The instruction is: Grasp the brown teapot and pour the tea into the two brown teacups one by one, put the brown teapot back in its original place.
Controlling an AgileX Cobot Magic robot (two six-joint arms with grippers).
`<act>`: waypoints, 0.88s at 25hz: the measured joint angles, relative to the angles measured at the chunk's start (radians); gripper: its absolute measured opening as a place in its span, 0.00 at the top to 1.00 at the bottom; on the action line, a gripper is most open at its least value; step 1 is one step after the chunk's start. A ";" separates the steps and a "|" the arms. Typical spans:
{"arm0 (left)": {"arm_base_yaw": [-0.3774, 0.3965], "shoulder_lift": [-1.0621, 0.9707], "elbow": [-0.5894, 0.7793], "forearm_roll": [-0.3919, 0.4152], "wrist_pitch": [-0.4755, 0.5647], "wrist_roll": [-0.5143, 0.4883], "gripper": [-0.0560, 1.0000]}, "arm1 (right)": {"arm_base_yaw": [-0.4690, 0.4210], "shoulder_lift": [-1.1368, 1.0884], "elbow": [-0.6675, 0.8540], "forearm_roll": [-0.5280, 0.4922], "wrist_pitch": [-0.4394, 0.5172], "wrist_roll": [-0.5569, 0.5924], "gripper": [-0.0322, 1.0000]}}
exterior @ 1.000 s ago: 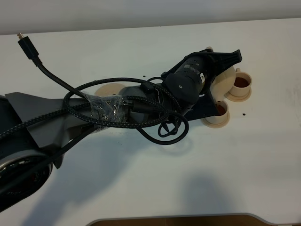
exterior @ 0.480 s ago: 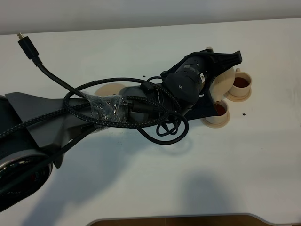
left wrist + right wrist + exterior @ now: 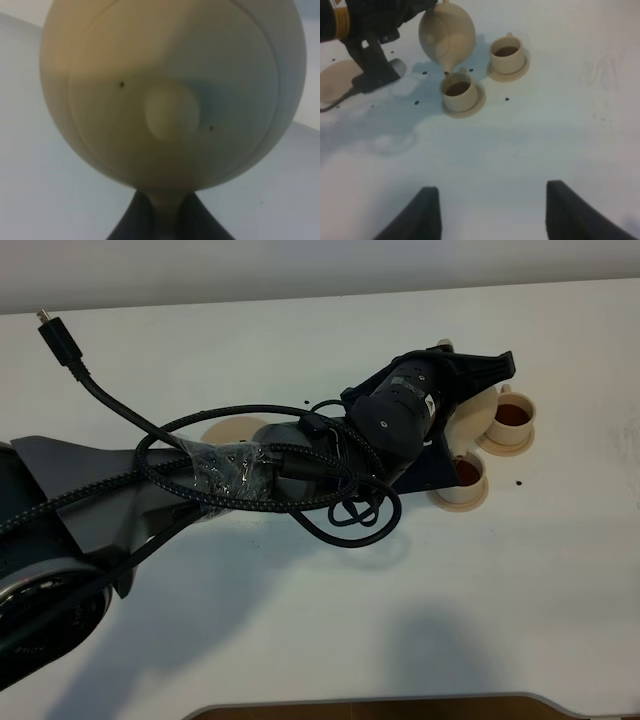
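The left hand (image 3: 165, 221) is pressed together on the handle of the brown teapot (image 3: 447, 35), which hangs tilted, spout down over the nearer teacup (image 3: 457, 92). This cup and the farther teacup (image 3: 506, 52) each contain dark tea (image 3: 456, 88). The wide saucer (image 3: 335, 80) sits apart on the desk (image 3: 545, 140). The right hand (image 3: 490, 215) is spread, gripping nothing.

Bright, even light casts soft grey shadows on the white bench (image 3: 560, 570), and the close-up pale tan clay teapot (image 3: 170, 75) is blurred.
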 joint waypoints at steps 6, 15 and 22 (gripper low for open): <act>0.000 0.000 -0.017 0.000 -0.001 0.020 0.81 | 0.000 0.000 0.000 0.000 0.000 0.000 0.50; 0.000 0.000 -0.019 0.000 -0.010 0.051 0.81 | 0.000 0.000 0.000 0.000 0.000 0.000 0.50; 0.000 0.000 -0.019 0.001 -0.012 0.073 0.81 | 0.000 0.000 0.000 0.000 0.000 0.000 0.50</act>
